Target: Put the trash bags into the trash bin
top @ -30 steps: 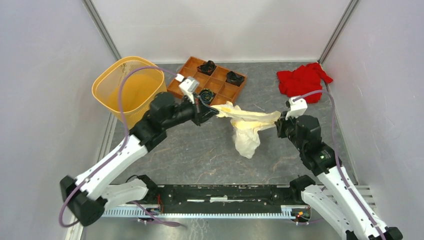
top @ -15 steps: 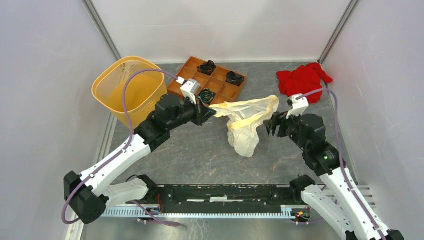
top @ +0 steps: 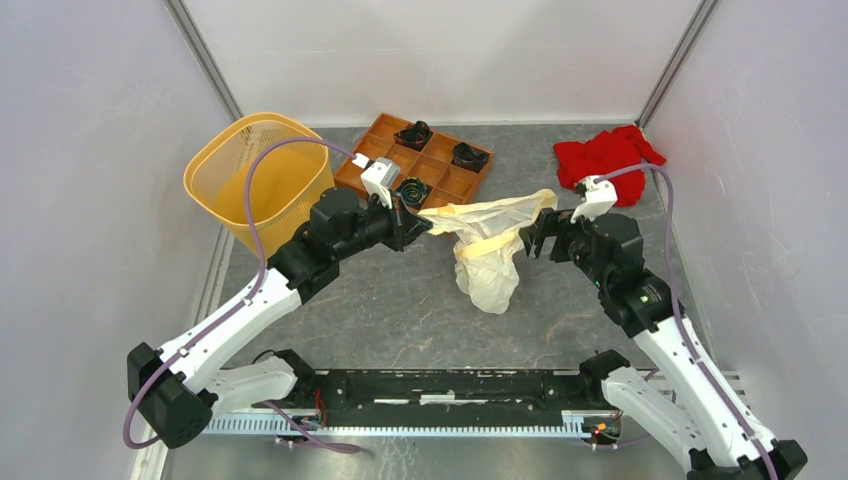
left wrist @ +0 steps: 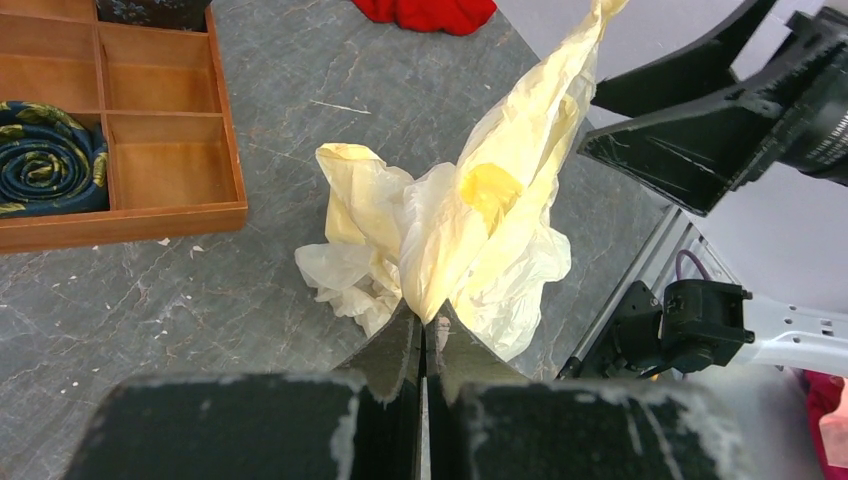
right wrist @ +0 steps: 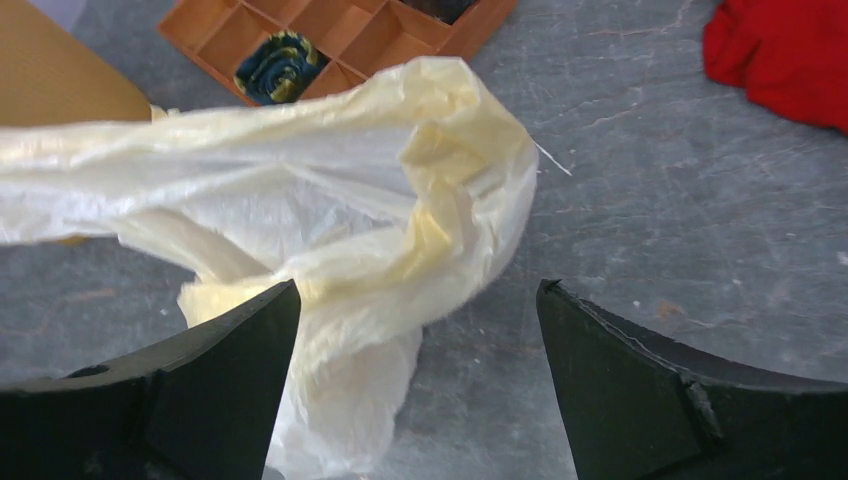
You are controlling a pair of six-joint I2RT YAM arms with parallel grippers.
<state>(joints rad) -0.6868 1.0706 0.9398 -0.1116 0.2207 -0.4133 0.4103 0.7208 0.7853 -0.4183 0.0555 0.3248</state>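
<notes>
Left gripper [left wrist: 425,330]: you have it pinched tight on a fold of the trash bag [top: 487,252], right at the near edge of the wooden tray [top: 432,160].
Right gripper [right wrist: 418,290]: your jaws stand wide apart, one on each side of the bag's loose end, gripping nothing.
Trash bag: it is held up in front of the tray, stretched sideways from your left fingers, with its lower bunch sagging to the table [top: 400,300].
Trash bin [top: 270,178]: upright, just left of the tray; the bag is wholly outside it.
Red cloth [top: 605,160]: crumpled, well right of the tray.
</notes>
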